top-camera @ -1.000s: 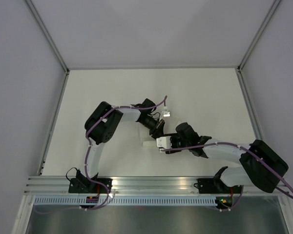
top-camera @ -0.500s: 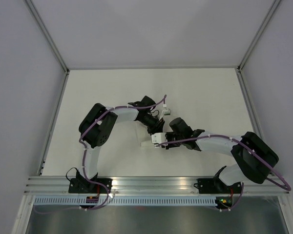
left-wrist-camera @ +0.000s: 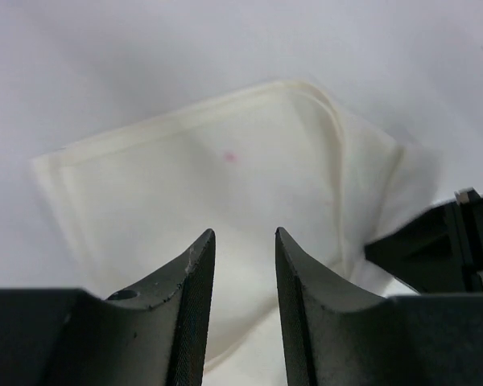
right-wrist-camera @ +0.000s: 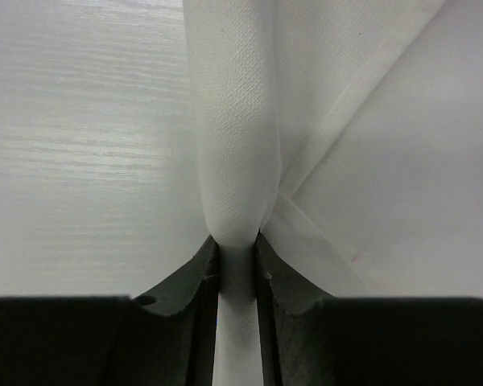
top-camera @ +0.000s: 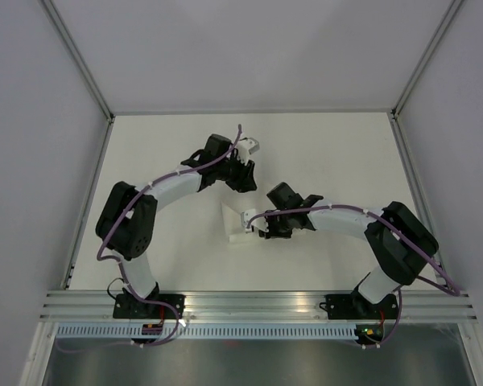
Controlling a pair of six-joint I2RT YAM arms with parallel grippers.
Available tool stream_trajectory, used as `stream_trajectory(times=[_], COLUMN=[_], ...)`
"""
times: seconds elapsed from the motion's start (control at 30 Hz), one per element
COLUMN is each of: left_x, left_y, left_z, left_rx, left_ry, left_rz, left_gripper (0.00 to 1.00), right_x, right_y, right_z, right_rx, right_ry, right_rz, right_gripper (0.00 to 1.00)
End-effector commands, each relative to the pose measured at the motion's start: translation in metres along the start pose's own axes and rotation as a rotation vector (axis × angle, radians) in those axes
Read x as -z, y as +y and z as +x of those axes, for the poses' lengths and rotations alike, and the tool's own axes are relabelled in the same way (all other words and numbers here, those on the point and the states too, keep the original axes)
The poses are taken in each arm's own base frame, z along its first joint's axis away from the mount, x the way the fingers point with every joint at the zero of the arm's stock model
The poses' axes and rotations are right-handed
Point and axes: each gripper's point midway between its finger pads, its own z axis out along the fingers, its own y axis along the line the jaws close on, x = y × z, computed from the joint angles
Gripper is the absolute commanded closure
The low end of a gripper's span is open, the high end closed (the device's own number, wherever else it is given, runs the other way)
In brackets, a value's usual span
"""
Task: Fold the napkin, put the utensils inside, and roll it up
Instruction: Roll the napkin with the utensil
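One napkin (right-wrist-camera: 229, 145) — its rolled edge pinched inside the right claw (right-wrist-camera: 236, 245).

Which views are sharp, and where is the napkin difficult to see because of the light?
Top external: even light, but the white napkin nearly blends into the table. Left wrist: the napkin looks soft, its right edge washed out. Right wrist: sharpest, the cloth weave shows clearly.

Napkin (top-camera: 233, 219): one end lies under the right gripper (top-camera: 248, 227) in the overhead view, and the inside of its pinched fold is unseen. Right wrist view: sheet cropped at top and right. Left wrist view: lower part behind the left gripper (left-wrist-camera: 243, 241) jaws.
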Motion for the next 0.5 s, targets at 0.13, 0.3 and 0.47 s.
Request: stream_trajectory(times=[0.13, 0.3, 0.47], left_x=[0.094, 0.142, 0.183], left_y=[0.042, 0.027, -0.002], left_z=[-0.085, -0.112, -0.123], left_rx=[0.063, -0.006, -0.131], left_ry=[-0.385, -0.517, -0.630], left_rz=[-0.358, -0.423, -0.457], left_gripper=[0.60, 0.60, 0.59], right_x=[-0.007, -0.004, -0.013], right_y=[0.042, 0.030, 0.025], right_z=[0.031, 0.029, 0.041], right_rx=[-0.196, -0.313, -0.418], right_ry=[0.132, 0.148, 0.181], right_rz=[-0.367, -0.504, -0.627], right_gripper=[0.84, 0.84, 0.84])
